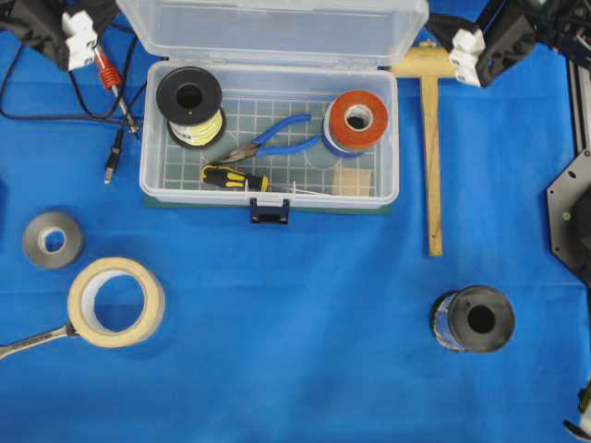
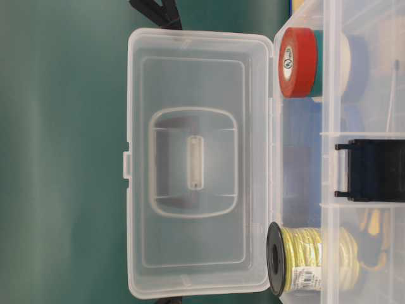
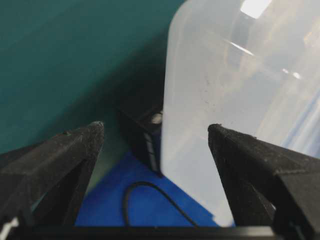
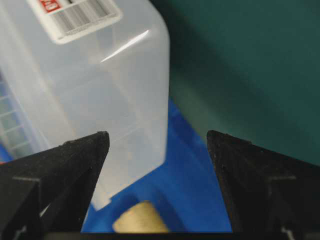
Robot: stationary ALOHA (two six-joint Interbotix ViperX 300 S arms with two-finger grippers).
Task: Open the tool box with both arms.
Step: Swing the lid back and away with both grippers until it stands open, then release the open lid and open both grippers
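Already done, I'd judge: tool box (image 1: 269, 175) at table's far edge, lid (image 1: 272, 28) upright; left end effector (image 3: 156, 131) and right end effector (image 4: 158, 135) flank it, jaws spread, empty.

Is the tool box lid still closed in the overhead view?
No, the tool box lid stands swung back, exposing the pliers inside.

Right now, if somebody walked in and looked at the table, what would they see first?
Probably the clear tool box at the far edge of the blue cloth, its lid swung wide open. Inside, bright things pop out: an orange-red tape roll at the right end, a spool of yellow wire at the left, and blue-handled pliers between them. A big ring of tan masking tape lies in front on the left.
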